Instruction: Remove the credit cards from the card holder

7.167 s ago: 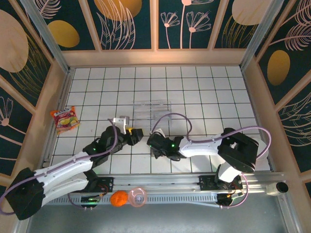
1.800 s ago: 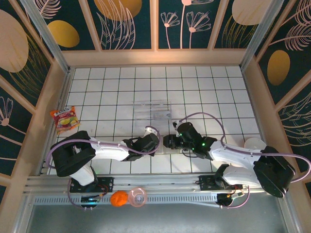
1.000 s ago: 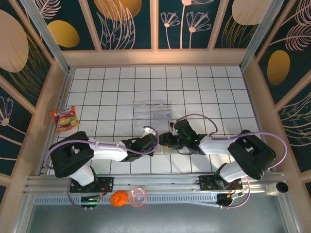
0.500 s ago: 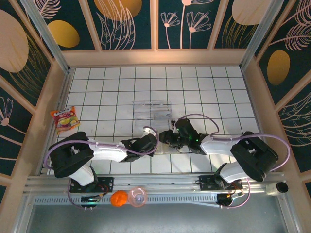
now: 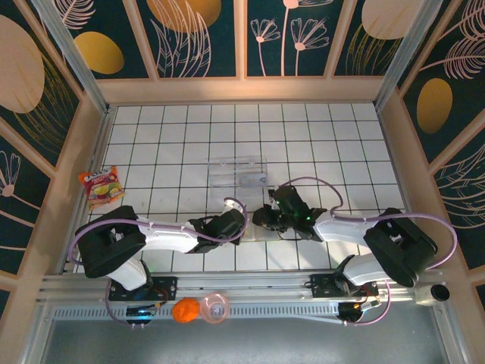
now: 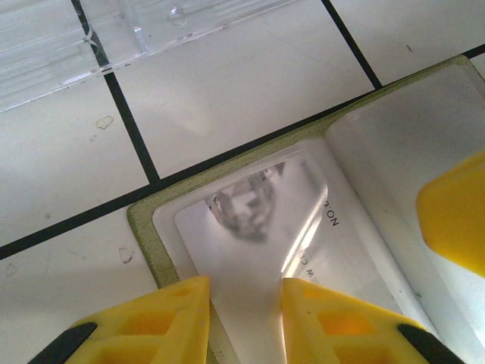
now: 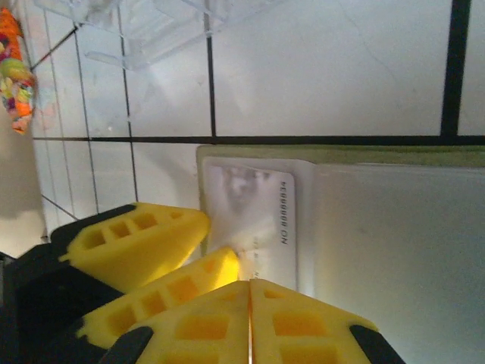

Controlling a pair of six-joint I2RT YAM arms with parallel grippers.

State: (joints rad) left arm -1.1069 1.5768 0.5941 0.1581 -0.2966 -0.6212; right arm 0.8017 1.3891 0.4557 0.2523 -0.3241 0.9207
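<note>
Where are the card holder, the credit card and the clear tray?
card holder [image 6: 142, 231], left wrist view, olive corner border.
credit card [image 7: 254, 205], right wrist view, printed face.
clear tray [image 6: 53, 53], left wrist view, transparent base.

Clear tray [image 5: 238, 171] ahead; left hand [image 6: 244, 292] crowds right hand [image 7: 250, 287].

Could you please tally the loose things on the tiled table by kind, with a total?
Credit card: 1 in sight
Card holder: 1
Clear tray: 1
Snack packet: 1
Total: 4
</note>
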